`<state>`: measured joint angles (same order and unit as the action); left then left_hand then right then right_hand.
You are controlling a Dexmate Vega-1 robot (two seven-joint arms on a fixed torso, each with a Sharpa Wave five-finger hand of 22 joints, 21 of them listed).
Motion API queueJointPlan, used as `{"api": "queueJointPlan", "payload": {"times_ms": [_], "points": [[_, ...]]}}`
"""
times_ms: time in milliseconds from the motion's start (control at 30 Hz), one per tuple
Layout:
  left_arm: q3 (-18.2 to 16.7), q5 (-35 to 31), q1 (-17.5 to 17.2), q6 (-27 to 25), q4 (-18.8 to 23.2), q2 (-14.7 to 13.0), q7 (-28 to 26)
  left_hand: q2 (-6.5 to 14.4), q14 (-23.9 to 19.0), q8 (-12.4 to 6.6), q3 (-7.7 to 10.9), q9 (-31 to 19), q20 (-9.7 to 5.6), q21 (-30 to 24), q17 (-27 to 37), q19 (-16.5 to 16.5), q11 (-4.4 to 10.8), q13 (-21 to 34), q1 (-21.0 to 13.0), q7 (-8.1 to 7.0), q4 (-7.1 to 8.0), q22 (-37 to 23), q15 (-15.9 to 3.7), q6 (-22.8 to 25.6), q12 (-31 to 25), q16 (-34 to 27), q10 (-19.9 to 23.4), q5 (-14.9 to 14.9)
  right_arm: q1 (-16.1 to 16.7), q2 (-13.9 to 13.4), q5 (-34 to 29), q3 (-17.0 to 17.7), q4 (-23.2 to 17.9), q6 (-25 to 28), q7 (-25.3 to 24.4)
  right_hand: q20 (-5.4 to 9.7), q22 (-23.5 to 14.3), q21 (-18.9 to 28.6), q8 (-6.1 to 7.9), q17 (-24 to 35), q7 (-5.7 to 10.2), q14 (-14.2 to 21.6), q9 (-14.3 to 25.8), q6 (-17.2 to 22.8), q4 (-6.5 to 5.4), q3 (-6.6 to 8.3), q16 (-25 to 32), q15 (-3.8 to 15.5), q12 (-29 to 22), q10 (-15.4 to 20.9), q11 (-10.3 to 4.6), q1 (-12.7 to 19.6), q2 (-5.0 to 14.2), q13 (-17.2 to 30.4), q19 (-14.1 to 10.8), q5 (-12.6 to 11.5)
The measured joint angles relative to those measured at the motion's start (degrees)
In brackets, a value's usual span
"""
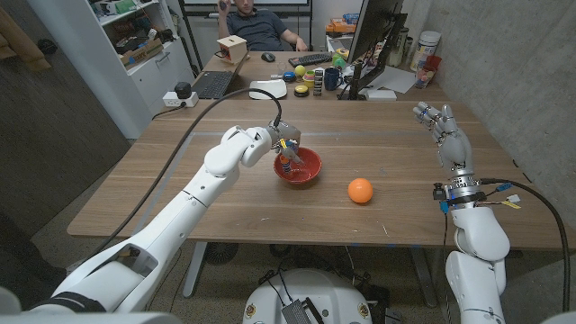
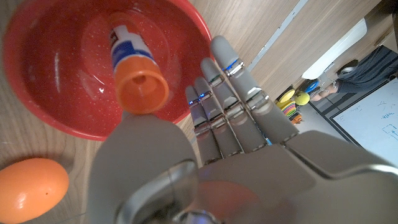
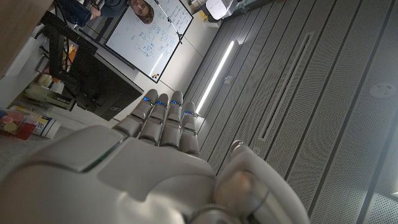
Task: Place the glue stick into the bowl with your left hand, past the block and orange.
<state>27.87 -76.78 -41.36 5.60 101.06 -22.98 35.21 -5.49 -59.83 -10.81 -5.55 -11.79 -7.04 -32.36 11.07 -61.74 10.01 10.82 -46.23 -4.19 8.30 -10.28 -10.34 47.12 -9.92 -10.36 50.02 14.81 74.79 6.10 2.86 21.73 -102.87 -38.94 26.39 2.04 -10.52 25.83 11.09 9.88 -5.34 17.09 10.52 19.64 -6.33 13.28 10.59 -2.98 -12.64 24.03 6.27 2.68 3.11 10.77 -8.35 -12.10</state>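
A: Where is the glue stick (image 2: pixel 132 61) now?

B: In the red bowl (image 1: pixel 310 172), orange cap toward the wrist camera. The left hand (image 1: pixel 286 144) hovers at the bowl's ten o'clock rim; whether it grips the stick, I cannot tell.

A: The risk?

B: If it lets go tilted, the stick may bounce off the wall and roll toward the orange (image 1: pixel 360 191) at the bowl's four o'clock.

A: The other hand?

B: The right hand (image 1: pixel 445 128) stands open, well apart, holding nothing.
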Motion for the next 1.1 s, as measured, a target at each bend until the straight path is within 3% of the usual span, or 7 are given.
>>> {"api": "queueJointPlan", "payload": {"times_ms": [300,667,767,1100], "points": [[0.01,-0.65,0.25,-0.36,0.43,0.18,0.14,0.53,7.84,0.00,-1.76,-0.08,1.93,2.04,0.28,2.95,-0.95,0.21,0.53,-0.35,-0.18,0.00,2.93,-5.46,0.00,0.00,-7.28,0.71,-0.36,-0.13,0.05,0.08,0.43,0.05,0.13,0.00,0.00,-0.22,0.00,0.00,0.00,0.00,0.00,0.00,0.00,0.00,0.00,0.00,0.00,0.00,-0.01,0.00,0.00,0.00,0.00,0.00],[0.30,-1.73,0.77,-0.86,0.60,0.57,0.21,0.46,15.23,0.00,-2.86,-0.07,3.96,4.21,0.54,6.82,-2.21,0.28,1.05,-0.22,-0.33,0.01,5.19,-10.26,-0.01,-0.01,-12.45,1.65,-0.93,-0.43,0.22,0.23,1.10,0.21,0.56,0.00,0.00,-0.22,0.00,0.00,-0.31,0.23,0.00,0.32,0.00,0.00,0.00,-0.21,0.00,0.00,-0.02,0.00,0.00,0.00,0.01,0.00],[0.33,-1.92,0.88,-0.91,0.67,0.67,0.02,0.46,16.55,0.00,-3.26,-0.07,4.60,4.65,0.54,7.46,-2.55,0.28,1.05,-0.28,-0.39,-0.08,5.72,-11.31,-0.01,-0.01,-13.56,1.65,-1.09,-0.50,0.27,0.30,1.29,0.23,0.63,0.00,0.00,-0.22,0.00,0.00,-0.31,0.22,0.00,0.32,0.00,0.00,0.00,-0.21,0.00,0.00,-0.02,0.00,0.00,0.00,0.01,0.00],[0.32,-2.07,1.04,-1.15,1.02,0.99,-0.98,0.46,18.61,0.00,-3.71,-0.37,4.76,5.47,0.54,8.85,-3.22,0.27,1.05,-0.27,-0.41,-0.27,6.14,-14.13,0.00,-0.01,-15.46,2.15,-1.61,-0.75,0.39,0.52,1.92,0.23,0.91,0.00,0.00,-0.22,0.00,0.01,-0.30,0.22,0.00,0.32,0.24,-0.24,0.00,-0.20,0.00,0.30,0.27,0.00,0.00,0.00,0.01,0.00]]}}
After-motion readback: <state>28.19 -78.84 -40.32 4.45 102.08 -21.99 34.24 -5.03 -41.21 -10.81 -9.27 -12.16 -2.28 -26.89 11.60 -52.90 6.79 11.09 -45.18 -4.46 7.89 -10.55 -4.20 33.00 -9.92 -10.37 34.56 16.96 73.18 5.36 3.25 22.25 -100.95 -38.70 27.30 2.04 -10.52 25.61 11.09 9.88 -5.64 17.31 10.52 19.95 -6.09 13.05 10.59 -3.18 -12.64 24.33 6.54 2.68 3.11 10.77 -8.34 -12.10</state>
